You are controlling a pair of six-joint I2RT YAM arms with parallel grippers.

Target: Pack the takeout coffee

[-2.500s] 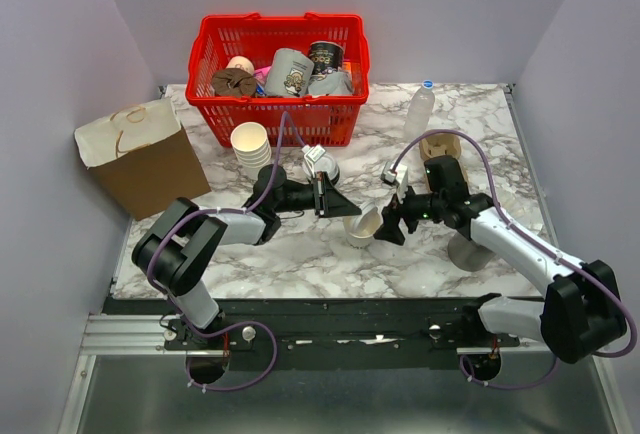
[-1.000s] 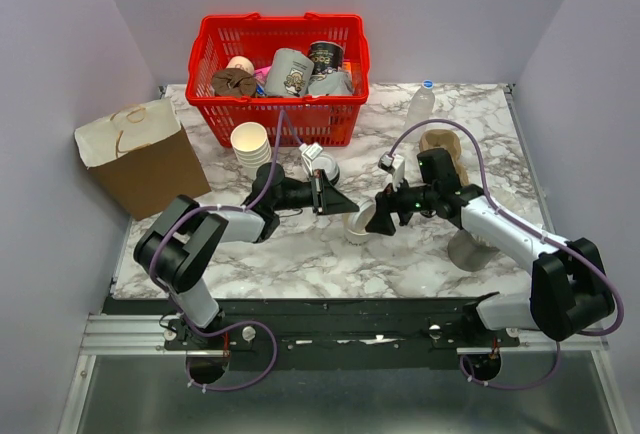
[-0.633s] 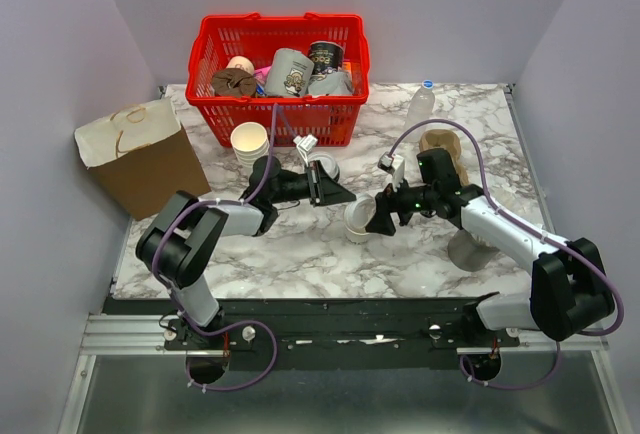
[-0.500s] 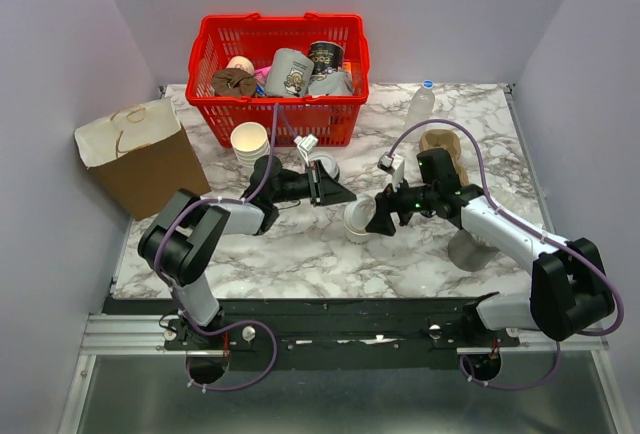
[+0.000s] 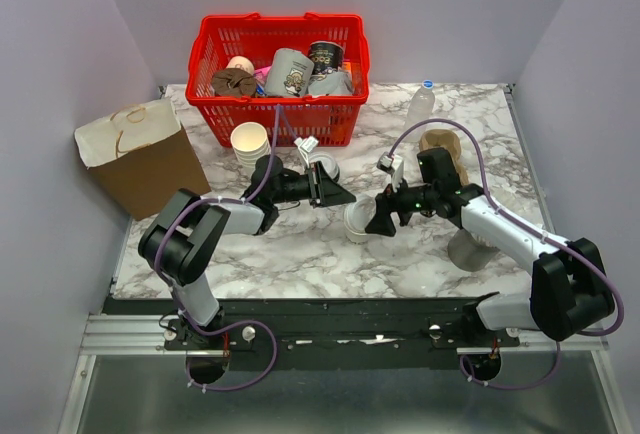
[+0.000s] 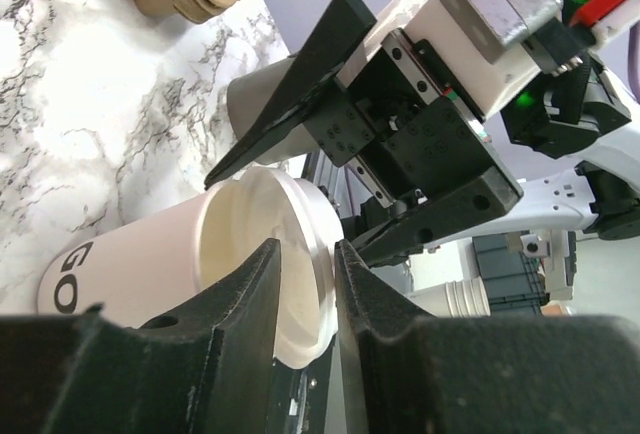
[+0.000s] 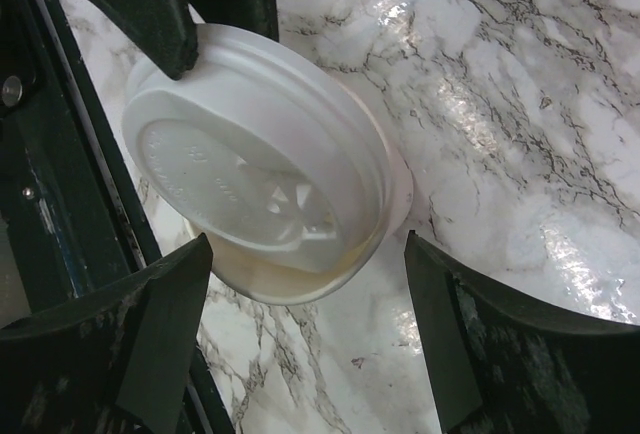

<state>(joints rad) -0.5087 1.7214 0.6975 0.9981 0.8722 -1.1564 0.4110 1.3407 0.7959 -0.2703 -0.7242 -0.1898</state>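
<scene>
Left tool (image 6: 306,254) first: its two fingers sit close together, only a little way open, with the rim of the lid (image 7: 250,164) running between them. Honestly, I can't tell if it's pinching that rim or just straddling it. The pose makes sense though, since it comes in from the side to set the lid on the takeout coffee (image 6: 130,264). That stands around the middle of the desk (image 7: 520,104), between the two arms and a bit in front of the red basket (image 5: 270,119). The lid isn't seated. It sits skewed, one edge riding high with cream paper showing under it. Right tool (image 7: 308,249) is spread wide with a finger on each side of the cup body just under the lid. It only straddles the cup, not gripping it, I'd guess to stop the cup sliding or tipping while the lid gets pushed. My read: capping is half done and needs a press down to snap it. The brown box (image 5: 140,159) at the far left, well apart, is probably where it goes after.
</scene>
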